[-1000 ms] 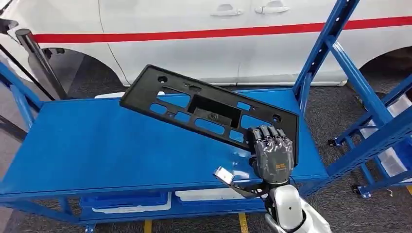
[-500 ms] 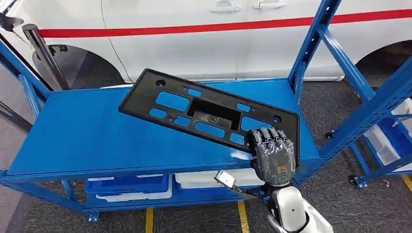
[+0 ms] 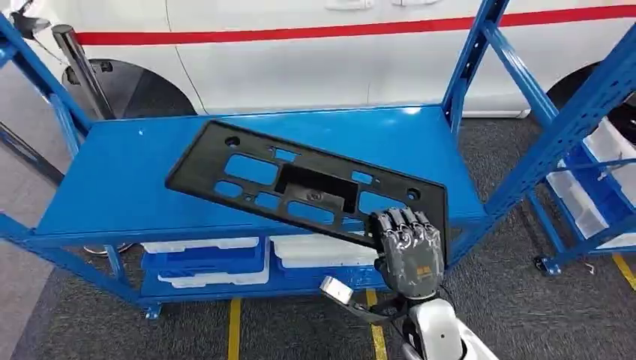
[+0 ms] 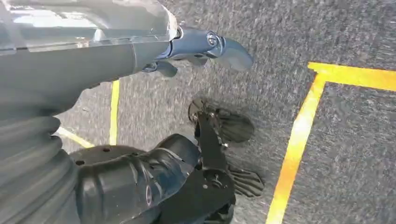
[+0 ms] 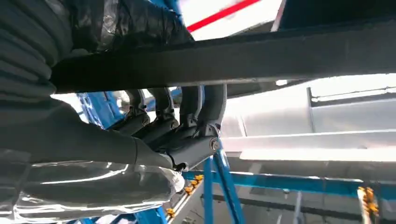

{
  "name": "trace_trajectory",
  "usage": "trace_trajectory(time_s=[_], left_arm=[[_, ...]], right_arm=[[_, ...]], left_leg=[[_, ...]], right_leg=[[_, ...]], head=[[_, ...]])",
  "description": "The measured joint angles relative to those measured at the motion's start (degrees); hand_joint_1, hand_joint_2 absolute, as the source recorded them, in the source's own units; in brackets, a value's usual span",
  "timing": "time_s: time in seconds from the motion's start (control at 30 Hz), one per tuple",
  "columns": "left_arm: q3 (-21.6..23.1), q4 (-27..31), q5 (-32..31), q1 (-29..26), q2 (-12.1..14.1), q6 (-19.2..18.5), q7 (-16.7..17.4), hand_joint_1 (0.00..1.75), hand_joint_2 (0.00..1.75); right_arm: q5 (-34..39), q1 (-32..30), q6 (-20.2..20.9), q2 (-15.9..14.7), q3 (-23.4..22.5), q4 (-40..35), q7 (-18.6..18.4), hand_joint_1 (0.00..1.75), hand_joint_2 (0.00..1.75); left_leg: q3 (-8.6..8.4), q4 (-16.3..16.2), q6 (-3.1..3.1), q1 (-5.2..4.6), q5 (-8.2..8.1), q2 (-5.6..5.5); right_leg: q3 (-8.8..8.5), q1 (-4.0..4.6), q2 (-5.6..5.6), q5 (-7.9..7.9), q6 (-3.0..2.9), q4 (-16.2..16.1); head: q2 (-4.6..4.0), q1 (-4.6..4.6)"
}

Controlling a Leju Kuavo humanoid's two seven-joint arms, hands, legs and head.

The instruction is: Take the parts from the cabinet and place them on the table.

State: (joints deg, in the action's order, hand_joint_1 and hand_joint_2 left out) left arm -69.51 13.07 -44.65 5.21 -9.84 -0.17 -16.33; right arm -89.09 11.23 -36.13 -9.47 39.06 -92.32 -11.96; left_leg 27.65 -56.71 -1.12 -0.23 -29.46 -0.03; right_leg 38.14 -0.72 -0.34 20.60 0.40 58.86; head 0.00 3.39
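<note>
Head view shows the right hand (image 3: 409,251) gripping the near right corner of a long black plastic panel (image 3: 300,187), its fingers (image 3: 397,225) clamped over the panel's edge. The panel has several cut-out windows and hangs tilted above the blue surface (image 3: 127,180), its far end reaching toward the surface's middle and its held end past the surface's front edge. Whether any part of the panel touches the surface cannot be told. Under the surface, on a lower shelf, lie white and blue trays (image 3: 202,259). Behind the surface stands a white car (image 3: 315,67) with a red stripe. Beside the surface, to its right, a blue rack frame (image 3: 555,127) rises.

From the right wrist, the dark fingers (image 5: 187,112) curl around the panel's black edge (image 5: 261,56).

From the left wrist, the left hand (image 4: 205,46) hangs over grey floor (image 4: 350,140) with yellow lines; whether its fingers are apart or together I cannot tell.
</note>
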Motion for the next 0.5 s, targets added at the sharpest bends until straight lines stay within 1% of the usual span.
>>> trace_trajectory(time_s=[0.03, 0.07, 0.1, 0.13, 0.17, 0.2, 0.23, 0.27, 0.3, 0.33, 0.37, 0.4, 0.43, 0.47, 0.5], left_arm=[[0.0, 0.0, -0.04, 0.06, -0.11, -0.04, 0.18, 0.0, 1.75], [0.0, 0.0, -0.17, 0.13, -0.26, -0.09, 0.46, 0.0, 1.75], [0.02, 0.0, -0.22, 0.13, -0.26, -0.13, 0.63, 0.0, 1.75], [0.02, 0.0, -0.37, 0.12, -0.26, -0.13, 0.81, 0.0, 1.75], [0.02, 0.0, -0.55, 0.1, -0.28, -0.13, 0.9, 0.0, 1.75], [0.02, 0.0, -0.57, 0.07, -0.28, -0.11, 0.94, 0.0, 1.75], [0.02, 0.02, -0.57, 0.05, -0.28, -0.11, 0.98, 0.0, 1.75], [0.02, 0.0, -0.57, 0.05, -0.28, -0.09, 1.01, 0.0, 1.75], [0.02, 0.0, -0.59, 0.04, -0.31, -0.07, 1.03, 0.0, 1.75], [0.0, 0.0, -0.63, 0.03, -0.33, -0.02, 1.03, 0.0, 1.75], [0.02, 0.02, -0.63, 0.03, -0.33, -0.04, 1.05, 0.0, 1.75], [0.02, 0.0, -0.65, 0.0, -0.35, -0.02, 1.03, 0.0, 1.75], [0.02, 0.02, -0.7, 0.04, -0.35, -0.02, 0.94, 0.0, 1.75], [0.02, 0.02, -0.72, 0.09, -0.35, -0.04, 0.94, 0.0, 1.75], [0.02, 0.02, -0.74, 0.0, -0.35, -0.09, 0.94, 0.0, 1.75]], right_arm=[[0.77, -0.73, -0.09, 0.69, -0.11, 0.0, 1.39, 1.75, 1.75], [1.6, -1.47, -0.13, 1.45, -0.24, 0.0, 2.88, 1.75, 1.75], [2.58, -2.03, -0.22, 2.17, -0.35, 0.02, 4.24, 1.75, 1.75], [3.77, -2.62, -0.26, 2.65, -0.42, 0.02, 5.24, 1.75, 1.75], [5.54, -3.22, -0.31, 3.09, -0.46, 0.02, 6.33, 1.75, 1.75], [7.22, -3.89, -0.5, 3.48, -0.57, 0.02, 7.22, 1.75, 1.75], [8.43, -4.4, -0.81, 3.83, -0.61, 0.0, 7.94, 1.75, 1.75], [9.34, -4.91, -1.23, 4.23, -0.61, -0.04, 8.62, 1.75, 1.75], [10.34, -5.31, -1.53, 4.7, -0.61, -0.22, 9.34, 1.75, 1.75], [11.2, -5.57, -1.77, 5.12, -0.64, -0.42, 9.91, 1.75, 1.75], [11.77, -5.64, -2.04, 5.51, -0.64, -0.7, 10.44, 1.75, 1.75], [12.22, -5.98, -2.21, 6.06, -0.66, -1.05, 10.83, 1.75, 1.75], [12.77, -6.29, -2.34, 6.43, -0.66, -1.27, 11.31, 1.75, 1.75], [13.85, -6.35, -2.6, 6.78, -0.66, -1.33, 12.02, 1.75, 1.75], [15.51, -6.47, -2.69, 7.04, -0.64, -1.49, 12.92, 1.75, 1.75]], left_leg=[[0.07, 0.77, -0.39, 0.7, 1.14, 0.43], [0.57, 0.94, -0.92, 0.59, 1.87, 0.54], [1.37, 0.9, -1.4, 0.58, 2.49, 0.62], [2.35, 0.71, -1.43, 0.53, 3.13, 0.61], [3.35, 0.51, -1.41, 0.49, 3.75, 0.61], [4.53, 0.12, -1.29, 0.47, 4.41, 0.61], [5.56, -0.23, -1.13, 0.47, 4.86, 0.62], [6.66, -0.66, -0.95, 0.48, 5.34, 0.64], [7.68, -1.16, -0.72, 0.51, 5.72, 0.64], [8.7, -1.84, -0.39, 0.55, 6.05, 0.64], [9.52, -2.45, 0.04, 0.46, 6.32, 0.63], [9.76, -2.86, 0.41, 0.45, 6.64, 0.58], [9.6, -2.85, 0.77, 0.38, 7.05, 0.63], [9.73, -2.49, 1.1, 0.53, 7.7, 0.56], [9.87, -2.36, 1.52, 0.74, 8.13, 0.55]], right_leg=[[0.28, -0.06, 0.08, 0.85, 0.2, 0.55], [0.91, -0.1, 0.18, 3.56, 0.36, 1.68], [1.73, -0.12, 0.22, 7.3, 0.38, 4.63], [2.7, -0.18, 0.22, 10.8, 0.55, 8.85], [3.47, -0.22, 0.22, 13.08, 0.76, 13.09], [3.76, -0.23, 0.22, 13.23, 0.93, 16.33], [3.16, -0.29, 0.21, 11.85, 1.03, 17.17], [1.41, -0.46, 0.21, 9.67, 1.1, 15.89], [-1.3, -0.64, 0.2, 7.96, 1.15, 12.82], [-5.07, -0.8, 0.19, 7.41, 1.15, 8.1], [-8.15, -0.76, 0.21, 10.41, 1.05, 3.07], [-9.06, -0.08, 0.52, 10.66, 0.23, 1.71], [-8.39, -0.14, 0.59, 10.41, -0.09, 1.2], [-8.17, 0.09, 0.66, 10.11, -0.59, 1.53], [-7.94, 0.24, 0.63, 9.7, -1.11, 1.4]], head=[[0.0, -0.04], [0.0, -0.02], [0.0, 0.02], [0.0, 0.02], [0.0, 0.0], [0.0, 0.05], [0.0, 0.0], [0.0, 0.05], [0.0, 0.0], [0.0, 0.02], [0.0, 0.0], [0.0, -0.11], [0.0, -0.15], [0.0, -0.22], [0.0, -0.07]])
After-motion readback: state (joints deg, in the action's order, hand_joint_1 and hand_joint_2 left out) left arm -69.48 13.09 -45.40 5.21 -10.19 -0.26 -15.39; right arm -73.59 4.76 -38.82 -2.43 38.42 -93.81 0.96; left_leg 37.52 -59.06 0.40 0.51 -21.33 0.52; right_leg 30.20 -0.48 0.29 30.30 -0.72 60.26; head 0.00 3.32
